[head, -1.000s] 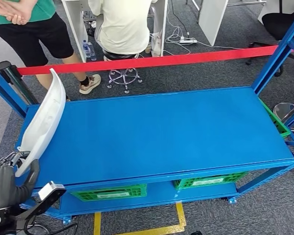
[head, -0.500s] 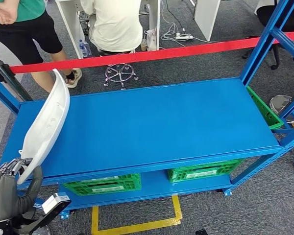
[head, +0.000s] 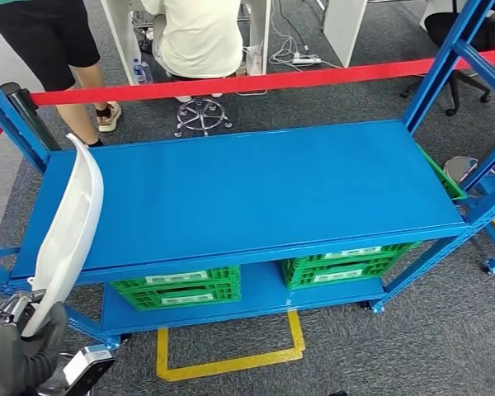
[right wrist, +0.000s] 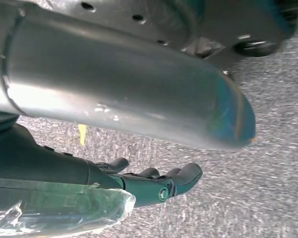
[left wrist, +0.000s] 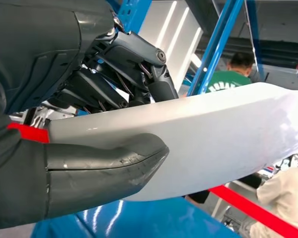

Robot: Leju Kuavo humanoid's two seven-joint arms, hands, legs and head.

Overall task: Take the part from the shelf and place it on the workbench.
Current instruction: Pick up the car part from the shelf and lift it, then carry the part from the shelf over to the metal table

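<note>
Although the wide blue shelf (head: 257, 198) takes up most of the head view, the task's thing is no longer resting flat on it: the long white curved part (head: 71, 223) stands tilted at the shelf's left end, its lower end in the left hand (head: 17, 351). From the left wrist view the thumb presses one face of the part (left wrist: 215, 134) and the dark fingers (left wrist: 140, 64) close over the other, so the left hand (left wrist: 65, 99) grips it firmly. By my reading the pickup is done; what remains is to carry the part to the workbench and set it down, and no such desk appears in these views.

Green crates (head: 176, 289) sit on the lower tier of the shelf, another pair (head: 345, 266) farther right, each with a white label on the front; what they contain cannot be made out. A red barrier tape (head: 264, 82) runs behind the shelf, with people beyond it.

The right hand (right wrist: 155, 181) hangs over grey carpet, its fingers held loosely straight and apart, holding nothing.
</note>
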